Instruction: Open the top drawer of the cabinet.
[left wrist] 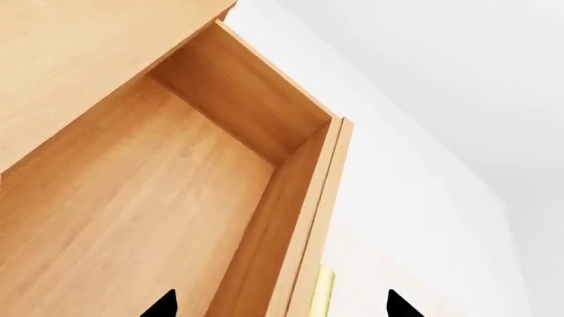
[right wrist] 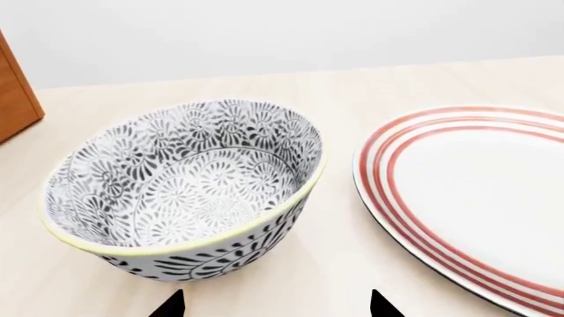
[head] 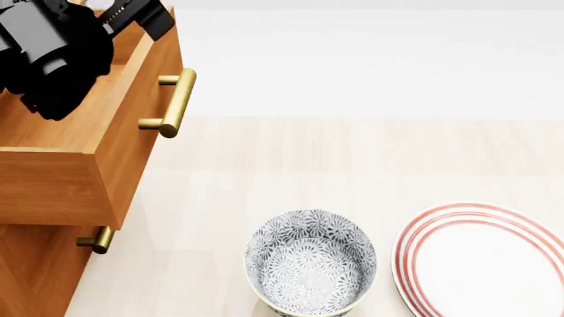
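The top drawer (head: 97, 145), a honey-brown wooden box with a brass bar handle (head: 176, 102), stands pulled out from the cabinet (head: 35, 277) at the worktop's left. The left gripper (left wrist: 280, 305) hangs above it with jaws apart around nothing. The right gripper (right wrist: 275, 305) is likewise spread, near the patterned bowl (right wrist: 189, 188).

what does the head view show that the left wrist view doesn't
Only the head view shows the patterned bowl, the red-ringed plate, a lower drawer handle and the left arm's black bulk over the drawer.

Only the left wrist view shows the drawer's bare inside floor and far corner, plus the left gripper with its dark finger tips spread apart on either side of the drawer front.

Both show the top drawer pulled out of the cabinet, and its brass handle.
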Motion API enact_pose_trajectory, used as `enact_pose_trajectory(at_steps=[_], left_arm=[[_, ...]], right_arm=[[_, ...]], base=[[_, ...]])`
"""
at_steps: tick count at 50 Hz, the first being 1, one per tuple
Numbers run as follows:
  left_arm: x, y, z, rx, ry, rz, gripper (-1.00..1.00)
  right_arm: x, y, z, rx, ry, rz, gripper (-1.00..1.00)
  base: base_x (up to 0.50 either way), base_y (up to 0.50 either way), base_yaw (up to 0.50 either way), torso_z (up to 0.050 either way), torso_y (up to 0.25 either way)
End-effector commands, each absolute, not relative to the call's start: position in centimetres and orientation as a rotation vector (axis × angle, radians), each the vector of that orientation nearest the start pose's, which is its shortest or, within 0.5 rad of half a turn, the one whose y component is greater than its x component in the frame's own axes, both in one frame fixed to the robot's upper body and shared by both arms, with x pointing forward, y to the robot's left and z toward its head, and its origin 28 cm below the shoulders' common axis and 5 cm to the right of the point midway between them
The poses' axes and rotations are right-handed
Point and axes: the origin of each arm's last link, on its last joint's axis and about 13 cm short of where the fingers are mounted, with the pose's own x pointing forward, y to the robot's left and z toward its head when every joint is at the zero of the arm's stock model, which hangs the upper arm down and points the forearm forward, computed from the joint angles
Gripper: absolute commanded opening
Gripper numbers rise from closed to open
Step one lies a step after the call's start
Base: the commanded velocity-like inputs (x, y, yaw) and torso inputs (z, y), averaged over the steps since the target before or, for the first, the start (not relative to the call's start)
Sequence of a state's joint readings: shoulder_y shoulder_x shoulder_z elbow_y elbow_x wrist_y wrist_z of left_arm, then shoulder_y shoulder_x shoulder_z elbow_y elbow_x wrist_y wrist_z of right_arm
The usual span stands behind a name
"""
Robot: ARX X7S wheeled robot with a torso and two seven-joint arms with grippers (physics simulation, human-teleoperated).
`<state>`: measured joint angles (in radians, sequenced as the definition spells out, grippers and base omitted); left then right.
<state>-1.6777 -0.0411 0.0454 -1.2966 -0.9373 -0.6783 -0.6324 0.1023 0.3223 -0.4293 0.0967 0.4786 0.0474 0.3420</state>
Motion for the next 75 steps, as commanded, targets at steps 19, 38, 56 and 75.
enact_pose_trajectory(at_steps=[19,38,56,75], left_arm=[[41.1,15.4,32.2,-0.719,0.582,-0.027,1.0],[40.6,14.1,32.3,-0.721,0.608,-0.123,1.0],[40.3,12.8,32.2,-0.726,0.629,-0.17,1.0],[39.8,11.3,32.4,-0.714,0.645,-0.225,1.0]], right_arm=[[21.2,-9.5,-0.2,0.074,0.2,0.041,1.0],[21.1,-9.5,-0.2,0.071,0.198,0.053,1.0],[21.0,-9.5,-0.2,0.063,0.194,0.068,1.0],[21.2,-9.7,0.0,0.066,0.194,0.062,1.0]], base=[[0.0,0.0,0.0,0.0,0.0],[0.0,0.0,0.0,0.0,0.0],[0.0,0.0,0.0,0.0,0.0],[0.0,0.0,0.0,0.0,0.001]])
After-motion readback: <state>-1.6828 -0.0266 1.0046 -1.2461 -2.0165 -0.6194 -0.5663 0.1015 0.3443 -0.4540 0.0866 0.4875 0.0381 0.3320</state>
